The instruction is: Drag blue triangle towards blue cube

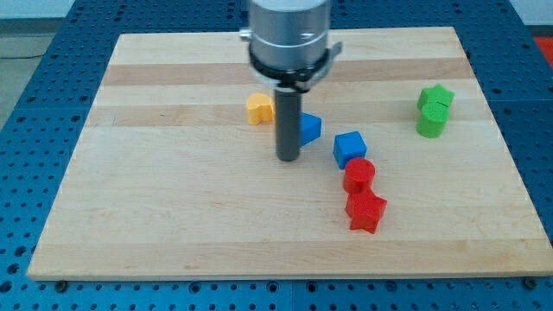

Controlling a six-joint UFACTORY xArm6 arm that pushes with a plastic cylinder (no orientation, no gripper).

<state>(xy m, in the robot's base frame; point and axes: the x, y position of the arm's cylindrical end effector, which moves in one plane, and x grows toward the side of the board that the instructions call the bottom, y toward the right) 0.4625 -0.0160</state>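
The blue triangle lies near the board's middle, partly hidden behind my rod. The blue cube sits a short way to its lower right, with a small gap between them. My tip rests on the board just to the lower left of the blue triangle, close to it; I cannot tell whether they touch.
A yellow block lies to the upper left of the rod. A red cylinder and a red star sit just below the blue cube. A green star and a green block lie at the view's right. The wooden board sits on a blue pegboard.
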